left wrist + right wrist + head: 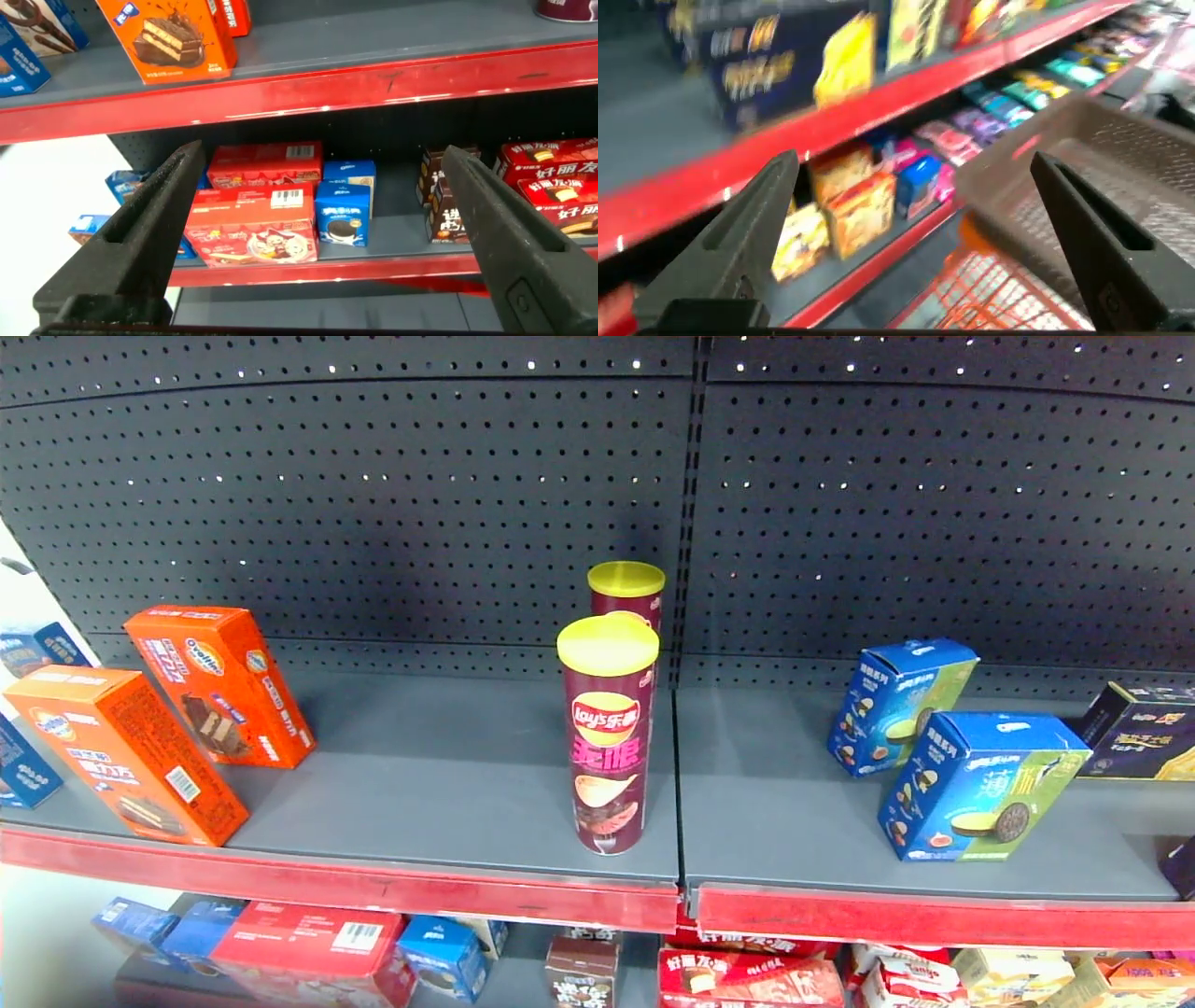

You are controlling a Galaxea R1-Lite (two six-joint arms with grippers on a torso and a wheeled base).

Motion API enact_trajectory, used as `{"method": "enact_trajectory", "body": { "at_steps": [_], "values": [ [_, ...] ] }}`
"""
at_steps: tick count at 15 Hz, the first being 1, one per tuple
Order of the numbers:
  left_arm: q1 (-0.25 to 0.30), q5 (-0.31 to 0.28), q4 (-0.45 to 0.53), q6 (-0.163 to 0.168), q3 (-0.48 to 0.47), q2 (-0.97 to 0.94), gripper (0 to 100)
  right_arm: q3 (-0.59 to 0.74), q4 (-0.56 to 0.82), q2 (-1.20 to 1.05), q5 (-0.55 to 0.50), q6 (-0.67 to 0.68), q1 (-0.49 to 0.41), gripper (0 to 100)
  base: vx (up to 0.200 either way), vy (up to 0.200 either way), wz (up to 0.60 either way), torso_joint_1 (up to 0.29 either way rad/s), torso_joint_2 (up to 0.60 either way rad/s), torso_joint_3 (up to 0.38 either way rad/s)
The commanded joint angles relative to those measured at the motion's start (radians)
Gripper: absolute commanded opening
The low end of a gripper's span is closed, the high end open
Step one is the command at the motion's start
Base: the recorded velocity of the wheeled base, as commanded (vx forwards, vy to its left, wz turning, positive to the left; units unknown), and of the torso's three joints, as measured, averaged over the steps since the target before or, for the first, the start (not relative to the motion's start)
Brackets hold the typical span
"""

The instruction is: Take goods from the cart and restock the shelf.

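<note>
On the upper shelf [420, 775], two chip cans stand mid-board; both claws are spread wide and empty.
Front can [607, 747] is upright near the red edge, rear can [625, 590] just behind it by the pegboard. Orange boxes [131, 756] lean at left, blue cookie boxes [980, 784] at right, both well apart from the cans. Left gripper [320, 154] faces the lower shelf's red boxes [252, 224]. Right gripper [913, 161] hangs near the cart [1120, 159].

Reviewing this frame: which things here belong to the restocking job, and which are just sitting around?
Job in hand: cart; shelf; left claw and right claw, both open and empty.

Just sitting there: chip cans; orange boxes; blue boxes; red boxes on the lower level.
</note>
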Motion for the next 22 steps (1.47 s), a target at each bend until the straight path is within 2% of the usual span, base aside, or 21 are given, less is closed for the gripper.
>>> {"method": "enact_trajectory", "body": {
  "at_steps": [1, 3, 4, 5, 8, 9, 10, 11, 13, 15, 22],
  "values": [
    [-0.001, 0.000, 0.000, 0.000, 0.000, 0.002, 100, 0.156, -0.116, -0.031, 0.066, -0.012, 0.007, 100, 0.000, 0.000, 0.00, 0.000, 0.00, 0.000],
    [0.000, 0.000, 0.000, 0.000, 0.000, 0.002, 100, 0.153, -0.107, -0.077, 0.226, -0.047, 0.023, 100, 0.000, 0.000, 0.00, 0.000, 0.00, 0.000],
    [0.000, 0.000, 0.000, 0.000, 0.000, 0.002, 100, 0.156, -0.109, -0.077, 0.422, -0.052, 0.024, 100, 0.000, 0.000, 0.00, 0.000, 0.00, 0.000],
    [0.000, 0.000, 0.000, 0.000, 0.000, 0.002, 100, 0.156, -0.109, -0.077, 0.523, -0.052, 0.023, 100, 0.000, 0.000, 0.00, 0.000, 0.00, 0.000],
    [-0.001, 0.000, 0.000, 0.000, 0.000, 0.002, 100, 0.157, -0.113, -0.077, 0.750, -0.041, 0.024, 100, 0.000, 0.000, 0.00, 0.000, 0.00, 0.000],
    [0.000, 0.000, 0.000, -0.002, 0.000, 0.002, 100, 0.157, -0.104, -0.077, 0.790, -0.013, 0.023, 100, 0.000, 0.000, 0.00, 0.000, 0.00, 0.000],
    [-0.001, 0.000, 0.000, -0.002, 0.000, 0.002, 100, 0.156, -0.040, -0.077, 0.804, -0.001, 0.023, 100, 0.000, 0.000, 0.00, 0.000, 0.00, 0.000],
    [0.000, 0.000, 0.000, -0.008, 0.000, 0.002, 100, 0.154, -0.038, -0.077, 0.804, 0.000, 0.023, 100, 0.000, 0.000, 0.00, 0.000, 0.00, 0.000],
    [-0.001, 0.009, 0.003, -0.066, 0.000, 0.002, 100, 0.157, -0.052, -0.077, 0.790, 0.013, 0.023, 100, 0.000, 0.000, 0.00, 0.000, 0.00, 0.000],
    [-0.001, 0.034, 0.003, -0.092, 0.000, 0.002, 100, 0.157, -0.050, -0.077, 0.780, 0.016, 0.023, 100, 0.000, 0.000, 0.00, 0.000, 0.00, 0.000],
    [-0.001, 0.035, 0.003, -0.094, 0.000, 0.002, 100, 0.159, -0.052, -0.077, 0.786, 0.010, 0.023, 100, 0.000, 0.000, 0.00, 0.000, 0.00, 0.000]
  ]
}}
